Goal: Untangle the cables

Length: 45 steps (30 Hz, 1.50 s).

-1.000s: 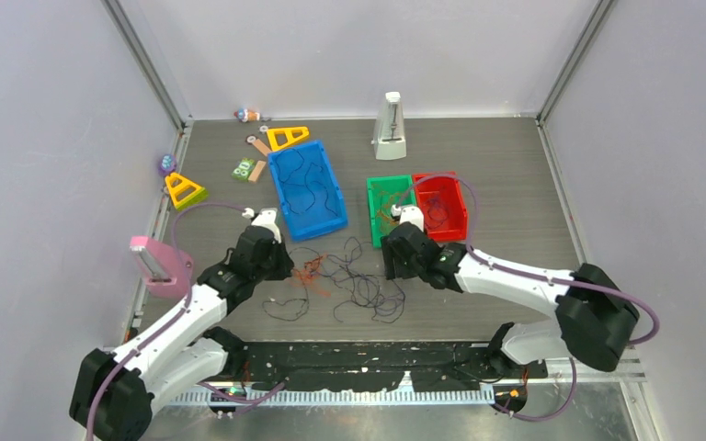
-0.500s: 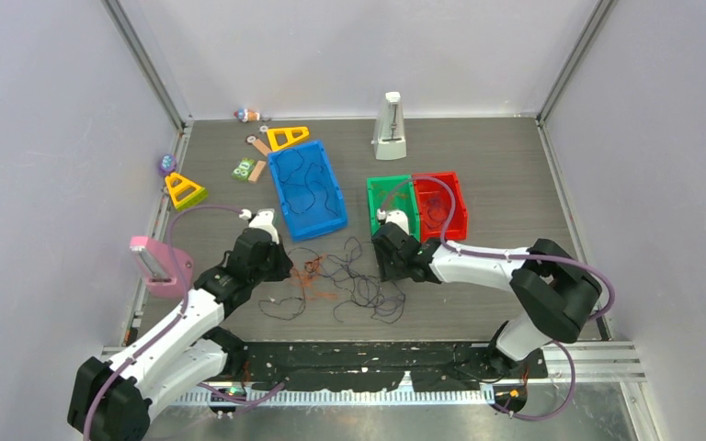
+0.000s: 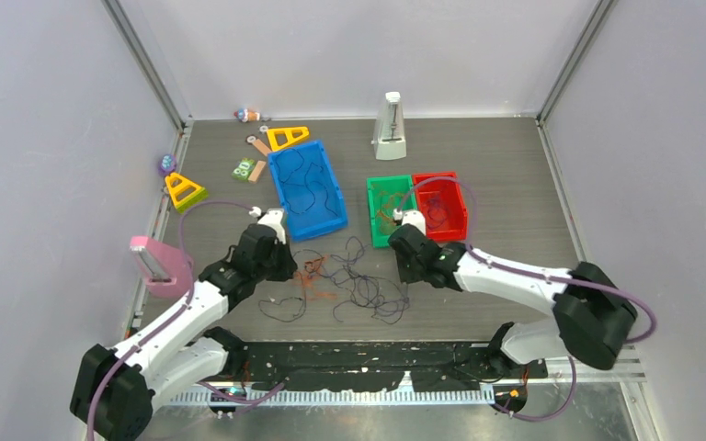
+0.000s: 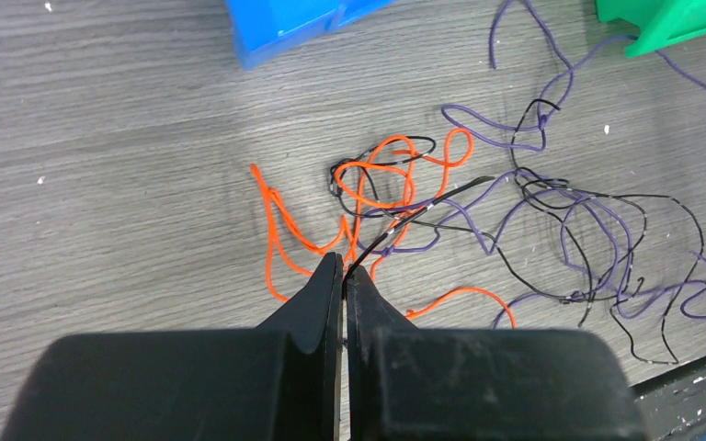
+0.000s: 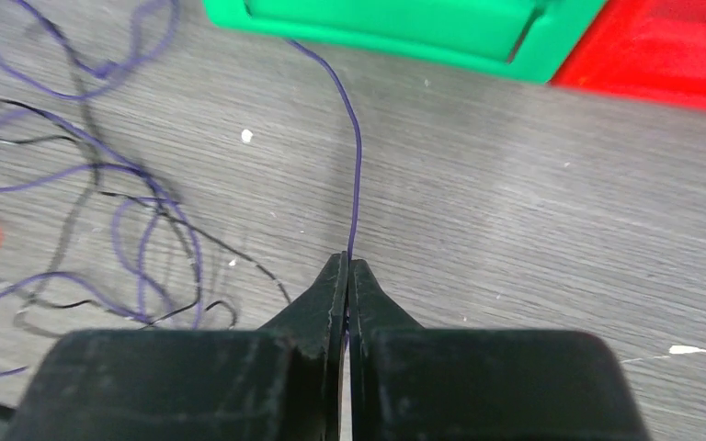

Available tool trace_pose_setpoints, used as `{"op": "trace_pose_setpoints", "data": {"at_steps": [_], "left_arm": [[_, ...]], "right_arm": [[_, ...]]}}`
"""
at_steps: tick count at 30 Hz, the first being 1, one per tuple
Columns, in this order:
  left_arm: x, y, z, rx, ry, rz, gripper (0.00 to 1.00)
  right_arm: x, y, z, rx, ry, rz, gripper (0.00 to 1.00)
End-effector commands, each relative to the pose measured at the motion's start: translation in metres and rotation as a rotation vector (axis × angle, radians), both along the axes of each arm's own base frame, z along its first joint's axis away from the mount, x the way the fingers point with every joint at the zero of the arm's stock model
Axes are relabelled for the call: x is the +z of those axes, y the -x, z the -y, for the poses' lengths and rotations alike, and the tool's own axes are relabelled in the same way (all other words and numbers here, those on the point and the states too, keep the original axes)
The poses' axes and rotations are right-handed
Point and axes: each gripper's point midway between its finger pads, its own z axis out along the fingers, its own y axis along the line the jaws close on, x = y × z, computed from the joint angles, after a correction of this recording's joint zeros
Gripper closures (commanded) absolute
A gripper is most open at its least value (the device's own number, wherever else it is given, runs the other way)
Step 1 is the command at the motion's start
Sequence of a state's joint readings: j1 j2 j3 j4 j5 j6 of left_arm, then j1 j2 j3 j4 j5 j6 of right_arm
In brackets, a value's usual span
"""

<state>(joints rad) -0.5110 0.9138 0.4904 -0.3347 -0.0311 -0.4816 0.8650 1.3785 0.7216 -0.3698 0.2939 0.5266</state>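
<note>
Cables pinched on both sides of the heap

My left claw (image 4: 342,266) is pressed together on a black strand (image 4: 414,213), in front of the green bin (image 3: 370,207) and off to its left. My right claw (image 5: 347,266) is closed on a purple strand (image 5: 358,156) that runs straight up to that bin's near wall. Between them, just in front and left of the green bin, the cables (image 3: 354,285) lie on the table (image 3: 515,184) in a loose heap of orange, purple and black loops. I judge them feather-light, limp and slick, likely to drag their neighbours along, so I'd take a free end or a single outer loop and pull slowly. Beyond, more strands lie inside the green bin, the red bin (image 3: 462,209) right of it and the blue bin (image 3: 317,231) left of it
</note>
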Motion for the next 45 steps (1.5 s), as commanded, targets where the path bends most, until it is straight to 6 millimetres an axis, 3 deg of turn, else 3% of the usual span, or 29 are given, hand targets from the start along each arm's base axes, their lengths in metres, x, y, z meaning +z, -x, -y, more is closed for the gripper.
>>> {"op": "trace_pose_setpoints", "data": {"at_steps": [1, 7, 10, 13, 17, 22, 26, 35, 41, 45], "left_arm": [[0.026, -0.009, 0.014, -0.062, 0.008, 0.056, 1.00], [0.034, -0.009, 0.014, -0.062, 0.014, 0.083, 1.00], [0.038, -0.009, 0.016, -0.079, 0.020, 0.091, 0.93], [0.044, -0.007, 0.022, -0.113, 0.039, 0.099, 0.74], [0.055, -0.004, 0.027, -0.145, 0.069, 0.136, 0.46], [0.076, 0.000, 0.031, -0.173, 0.111, 0.213, 0.17], [0.094, 0.003, 0.035, -0.215, 0.136, 0.280, 0.03], [0.148, -0.004, 0.045, -0.235, 0.225, 0.456, 0.01], [0.182, -0.018, 0.057, -0.248, 0.261, 0.525, 0.00], [0.190, -0.027, 0.078, -0.298, 0.322, 0.530, 0.00]], "right_arm": [[0.066, -0.020, -0.007, -0.001, -0.119, 0.179, 0.95], [0.152, -0.015, -0.031, 0.209, -0.325, 0.375, 0.95], [0.196, -0.008, -0.035, 0.269, -0.412, 0.460, 0.94], [0.237, -0.001, -0.039, 0.330, -0.475, 0.528, 0.95], [0.273, 0.003, -0.037, 0.357, -0.516, 0.595, 0.95], [0.306, 0.008, -0.033, 0.370, -0.548, 0.652, 0.95], [0.326, 0.007, -0.024, 0.356, -0.521, 0.681, 0.95], [0.361, -0.004, -0.004, 0.255, -0.470, 0.740, 0.95], [0.408, -0.015, 0.025, 0.111, -0.438, 0.824, 0.95], [0.435, -0.013, 0.027, 0.122, -0.465, 0.850, 0.95]]}}
